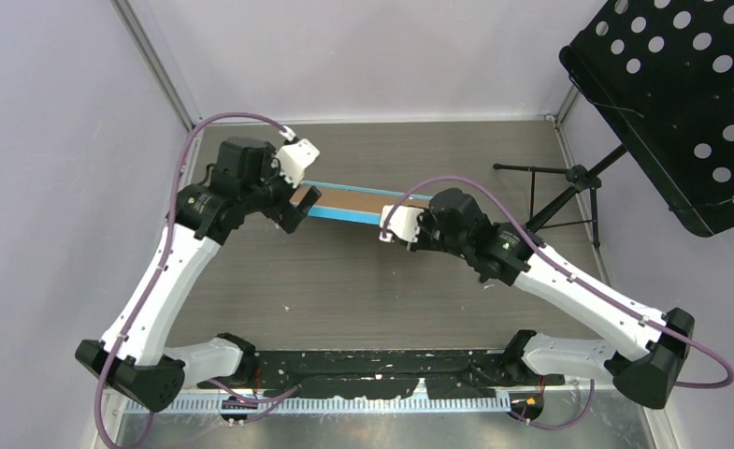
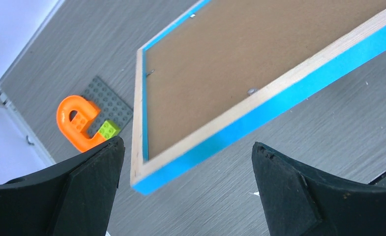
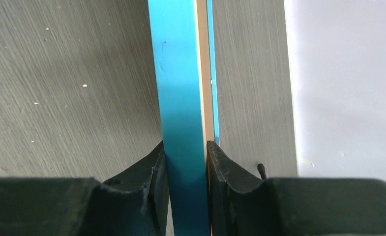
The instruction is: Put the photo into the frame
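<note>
While the right pincer (image 3: 186,150) clamps the frame (image 3: 178,73) by its blue edge, the left pincer (image 2: 187,147) gapes wide at the left end; long side runs across mid-picture between them. No photo in sight.

The frame (image 2: 279,101) is bright blue on its side, with a light wood strip at the back; the board (image 2: 240,49) inside it is plain brown. The table (image 2: 328,147) is grey with fine wood grain. The curved toy piece (image 2: 73,123) is orange, the small brick (image 2: 108,130) lime green, the studded plate (image 2: 109,101) dark grey. The music stand (image 1: 681,103) is black with round holes; the arms (image 1: 162,281) are white and black, their cables (image 1: 192,142) purple.
</note>
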Controlling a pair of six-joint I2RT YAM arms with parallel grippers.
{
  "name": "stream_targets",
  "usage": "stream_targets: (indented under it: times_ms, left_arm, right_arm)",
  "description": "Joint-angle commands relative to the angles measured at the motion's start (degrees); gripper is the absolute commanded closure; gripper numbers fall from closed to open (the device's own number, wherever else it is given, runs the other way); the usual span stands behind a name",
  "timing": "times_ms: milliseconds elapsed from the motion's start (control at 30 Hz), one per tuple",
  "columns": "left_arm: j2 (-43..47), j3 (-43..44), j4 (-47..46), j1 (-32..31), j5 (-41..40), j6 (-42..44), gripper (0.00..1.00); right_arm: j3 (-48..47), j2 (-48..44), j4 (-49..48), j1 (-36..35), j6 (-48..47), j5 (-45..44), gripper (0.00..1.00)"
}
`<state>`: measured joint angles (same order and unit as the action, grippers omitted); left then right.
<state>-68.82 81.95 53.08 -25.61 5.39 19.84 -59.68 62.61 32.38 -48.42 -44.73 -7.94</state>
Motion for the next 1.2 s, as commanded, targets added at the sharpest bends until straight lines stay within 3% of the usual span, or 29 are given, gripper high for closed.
stream_targets:
  times_ms: [0,267,667,1167]
  left_arm:
    - [4.5,0.9,-3.4,2.7,-0.5,-2.1,0.00]
    - [10.5,0.6,-7.1,9.1,-2.3,-7.2,0.00]
    - [14.1,-2.3,-7.2,10.6,-2.3,-7.6,0.00]
    - [16.2,-7.8,-8.2,10.7,-1.1,-7.4,0.00]
  right_arm:
    - [-8.4,2.3,3.0,-0.1,6.1,1.6,0.94]
    - [-20.1,9.0,10.0,0.9,10.6,1.8,0.94]
    - [-38.4,16.8,18.3,7.3,21.1,10.6,0.94]
    - [-42.0,21.0,19.7,18.7,33.8,22.4,0.94]
